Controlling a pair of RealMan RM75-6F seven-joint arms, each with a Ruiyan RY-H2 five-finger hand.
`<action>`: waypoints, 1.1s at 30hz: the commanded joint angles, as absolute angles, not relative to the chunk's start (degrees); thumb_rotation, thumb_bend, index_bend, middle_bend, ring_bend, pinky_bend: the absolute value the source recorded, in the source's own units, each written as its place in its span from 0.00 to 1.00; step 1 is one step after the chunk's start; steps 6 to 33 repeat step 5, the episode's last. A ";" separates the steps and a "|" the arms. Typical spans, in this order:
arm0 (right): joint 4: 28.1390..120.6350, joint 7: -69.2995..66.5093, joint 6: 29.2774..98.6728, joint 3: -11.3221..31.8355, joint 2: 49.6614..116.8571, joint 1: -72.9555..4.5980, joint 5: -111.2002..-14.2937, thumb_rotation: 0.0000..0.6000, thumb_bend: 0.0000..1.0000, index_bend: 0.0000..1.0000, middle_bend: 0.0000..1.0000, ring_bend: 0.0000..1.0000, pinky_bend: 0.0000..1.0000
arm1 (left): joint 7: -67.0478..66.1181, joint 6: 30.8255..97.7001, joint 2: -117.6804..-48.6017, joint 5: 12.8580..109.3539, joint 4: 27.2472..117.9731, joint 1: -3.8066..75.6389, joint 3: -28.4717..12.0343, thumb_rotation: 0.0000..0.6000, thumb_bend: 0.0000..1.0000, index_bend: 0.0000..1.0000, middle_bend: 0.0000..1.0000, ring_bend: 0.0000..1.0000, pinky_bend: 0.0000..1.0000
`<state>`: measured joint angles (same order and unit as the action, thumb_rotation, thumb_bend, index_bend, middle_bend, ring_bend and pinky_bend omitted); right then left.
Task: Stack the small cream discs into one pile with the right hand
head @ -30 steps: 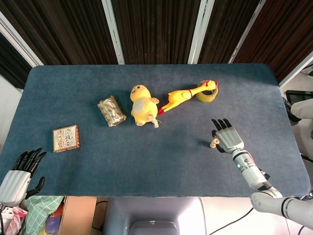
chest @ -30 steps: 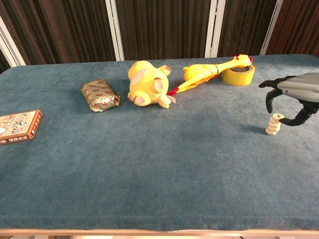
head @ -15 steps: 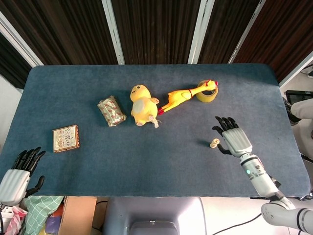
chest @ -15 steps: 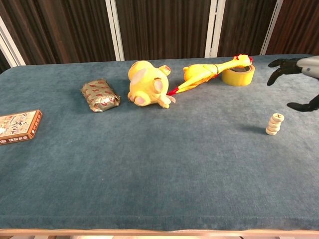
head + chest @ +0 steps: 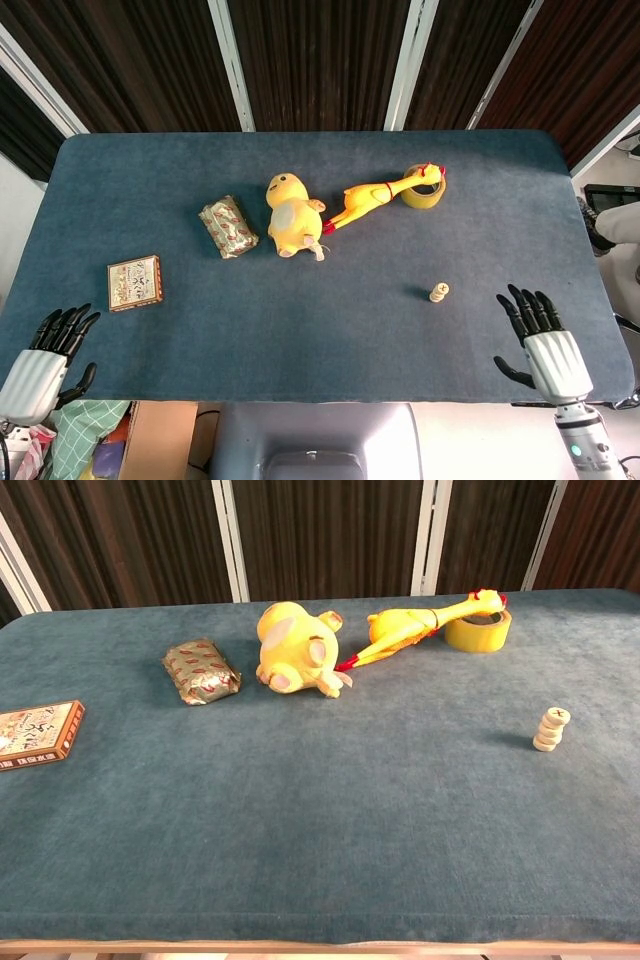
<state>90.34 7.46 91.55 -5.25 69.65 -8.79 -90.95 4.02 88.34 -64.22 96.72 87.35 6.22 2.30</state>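
Observation:
The small cream discs stand in one slightly leaning pile (image 5: 438, 292) on the blue table, right of centre; the chest view shows the pile (image 5: 550, 730) with a dark cross on its top disc. My right hand (image 5: 545, 345) is open, fingers spread, at the table's near right edge, well apart from the pile. At the near left corner, over the table, my left hand (image 5: 45, 355) hangs open and holds nothing. Neither hand appears in the chest view.
A yellow plush toy (image 5: 290, 215), a rubber chicken (image 5: 375, 197) and a yellow tape roll (image 5: 425, 190) lie across the back middle. A wrapped packet (image 5: 228, 227) and a small printed box (image 5: 135, 282) sit to the left.
My right hand has drawn back from beside the pile toward the near right edge and left the chest view. The pile stands unmoved. The left hand barely shifted.

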 commanded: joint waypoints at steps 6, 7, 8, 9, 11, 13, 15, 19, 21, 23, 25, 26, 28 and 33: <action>92.16 8.72 88.64 -4.87 68.22 -7.38 -89.52 1.00 0.32 0.02 0.00 0.00 0.00 | 3.27 89.49 -64.55 97.47 87.35 5.82 2.39 1.00 0.47 0.00 0.00 0.00 0.06; 92.16 8.72 88.64 -4.87 68.22 -7.38 -89.52 1.00 0.32 0.02 0.00 0.00 0.00 | 3.27 89.49 -64.55 97.47 87.35 5.82 2.39 1.00 0.47 0.00 0.00 0.00 0.06; 92.16 8.72 88.64 -4.87 68.22 -7.38 -89.52 1.00 0.32 0.02 0.00 0.00 0.00 | 3.27 89.49 -64.55 97.47 87.35 5.82 2.39 1.00 0.47 0.00 0.00 0.00 0.06; 92.16 8.72 88.64 -4.87 68.22 -7.38 -89.52 1.00 0.32 0.02 0.00 0.00 0.00 | 3.27 89.49 -64.55 97.47 87.35 5.82 2.39 1.00 0.47 0.00 0.00 0.00 0.06; 92.16 8.72 88.64 -4.87 68.22 -7.38 -89.52 1.00 0.32 0.02 0.00 0.00 0.00 | 3.27 89.49 -64.55 97.47 87.35 5.82 2.39 1.00 0.47 0.00 0.00 0.00 0.06; 92.16 8.72 88.64 -4.87 68.22 -7.38 -89.52 1.00 0.32 0.02 0.00 0.00 0.00 | 3.27 89.49 -64.55 97.47 87.35 5.82 2.39 1.00 0.47 0.00 0.00 0.00 0.06; 92.16 8.72 88.64 -4.87 68.22 -7.38 -89.52 1.00 0.32 0.02 0.00 0.00 0.00 | 3.27 89.49 -64.55 97.47 87.35 5.82 2.39 1.00 0.47 0.00 0.00 0.00 0.06; 92.16 8.72 88.64 -4.87 68.22 -7.38 -89.52 1.00 0.32 0.02 0.00 0.00 0.00 | 3.27 89.49 -64.55 97.47 87.35 5.82 2.39 1.00 0.47 0.00 0.00 0.00 0.06; 92.16 8.72 88.64 -4.87 68.22 -7.38 -89.52 1.00 0.32 0.02 0.00 0.00 0.00 | 3.27 89.49 -64.55 97.47 87.35 5.82 2.39 1.00 0.47 0.00 0.00 0.00 0.06; 92.16 8.72 88.64 -4.87 68.22 -7.38 -89.52 1.00 0.32 0.02 0.00 0.00 0.00 | 3.27 89.49 -64.55 97.47 87.35 5.82 2.39 1.00 0.47 0.00 0.00 0.00 0.06; 92.16 8.72 88.64 -4.87 68.22 -7.38 -89.52 1.00 0.32 0.02 0.00 0.00 0.00 | 3.27 89.49 -64.55 97.47 87.35 5.82 2.39 1.00 0.47 0.00 0.00 0.00 0.06; 92.16 8.72 88.64 -4.87 68.22 -7.38 -89.52 1.00 0.32 0.02 0.00 0.00 0.00 | 3.27 89.49 -64.55 97.47 87.35 5.82 2.39 1.00 0.47 0.00 0.00 0.00 0.06; 92.16 8.72 88.64 -4.87 68.22 -7.38 -89.52 1.00 0.32 0.02 0.00 0.00 0.00 | 3.27 89.49 -64.55 97.47 87.35 5.82 2.39 1.00 0.47 0.00 0.00 0.00 0.06; 92.16 8.72 88.64 -4.87 68.22 -7.38 -89.52 1.00 0.32 0.02 0.00 0.00 0.00 | 3.27 89.49 -64.55 97.47 87.35 5.82 2.39 1.00 0.47 0.00 0.00 0.00 0.06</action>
